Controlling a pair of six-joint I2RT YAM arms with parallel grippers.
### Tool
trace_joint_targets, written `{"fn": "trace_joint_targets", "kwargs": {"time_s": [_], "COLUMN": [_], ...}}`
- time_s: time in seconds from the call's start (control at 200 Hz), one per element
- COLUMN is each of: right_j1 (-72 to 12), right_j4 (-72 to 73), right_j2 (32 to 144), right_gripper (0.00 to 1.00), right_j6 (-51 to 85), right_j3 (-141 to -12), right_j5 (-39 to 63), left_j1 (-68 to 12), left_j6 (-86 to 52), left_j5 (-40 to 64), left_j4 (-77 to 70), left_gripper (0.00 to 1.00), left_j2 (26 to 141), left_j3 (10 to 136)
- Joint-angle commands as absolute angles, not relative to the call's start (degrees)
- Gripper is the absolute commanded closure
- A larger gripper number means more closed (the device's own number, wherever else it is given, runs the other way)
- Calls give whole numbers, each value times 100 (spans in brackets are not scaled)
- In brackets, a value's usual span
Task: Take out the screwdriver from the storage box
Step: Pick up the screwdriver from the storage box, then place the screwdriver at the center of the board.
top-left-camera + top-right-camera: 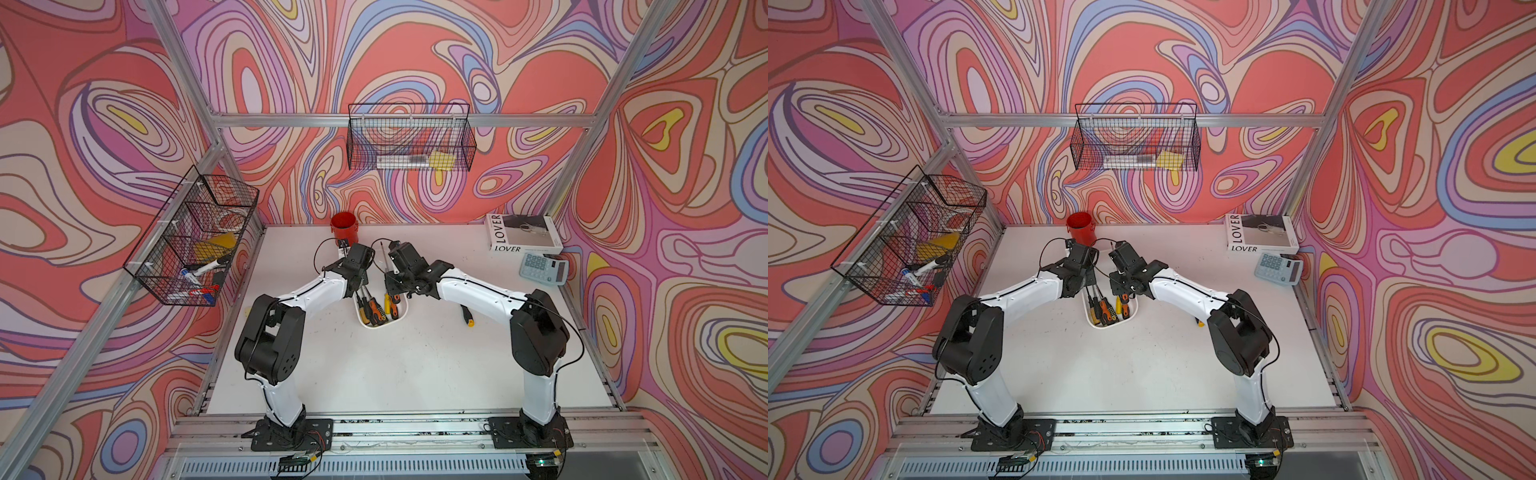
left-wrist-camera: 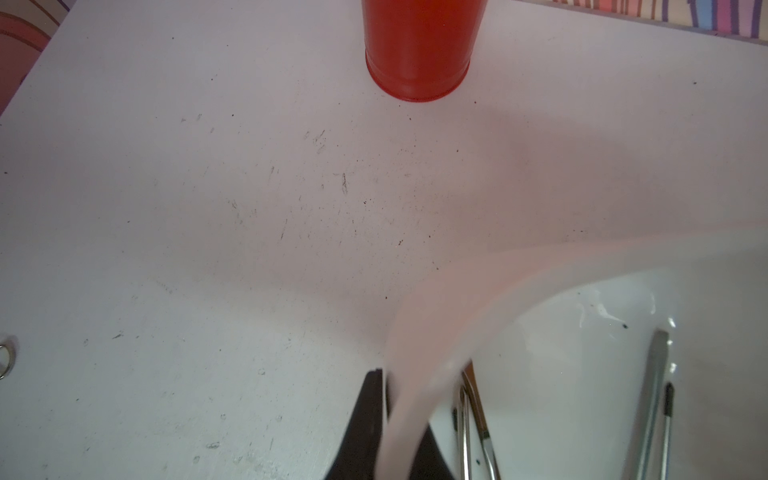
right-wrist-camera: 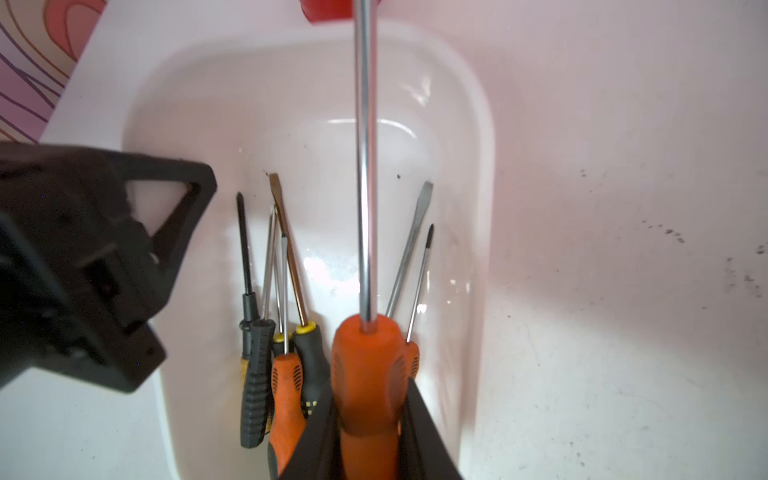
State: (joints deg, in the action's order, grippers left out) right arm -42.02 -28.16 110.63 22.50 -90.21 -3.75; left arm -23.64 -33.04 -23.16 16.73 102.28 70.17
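While the right hand (image 3: 370, 409) clamps the screwdriver (image 3: 365, 349), handle half-hidden, the left hand (image 2: 395, 432) pinches the storage box (image 2: 478, 291).

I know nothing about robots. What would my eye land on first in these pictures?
The loud swirling pink, red and purple walls surround everything. On the white table, two white-and-black arms meet over a shallow white plastic tub of screwdrivers, whose rim the left arm pinches in its jaws. The right arm grips a long orange-handled steel screwdriver in its jaws over the tub.
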Motion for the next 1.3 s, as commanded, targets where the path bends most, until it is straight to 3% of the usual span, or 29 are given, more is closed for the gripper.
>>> {"fn": "trace_joint_targets", "kwargs": {"time_s": [0.0, 0.536, 0.987, 1.297], "right_j1": [-4040, -2694, -2351, -2353], "right_j4": [-2849, -4084, -4122, -4328], "right_j2": [10550, 9851, 10859, 11458], "right_gripper": [100, 100, 100, 100], "right_j6": [2182, 1945, 1774, 1760], "right_j3": [-8935, -7649, -7540, -7758], "right_j5": [-525, -533, 205, 152], "left_j1": [-2347, -2347, -2347, -2346], "left_j6": [-3245, -3216, -3184, -3149], "left_j5": [-2532, -2531, -2573, -2602], "left_j4": [1758, 1767, 1831, 1837], "left_gripper": [100, 100, 100, 100], "left_j2": [10371, 10314, 10242, 10281], "left_j3": [7110, 7075, 7047, 7084]}}
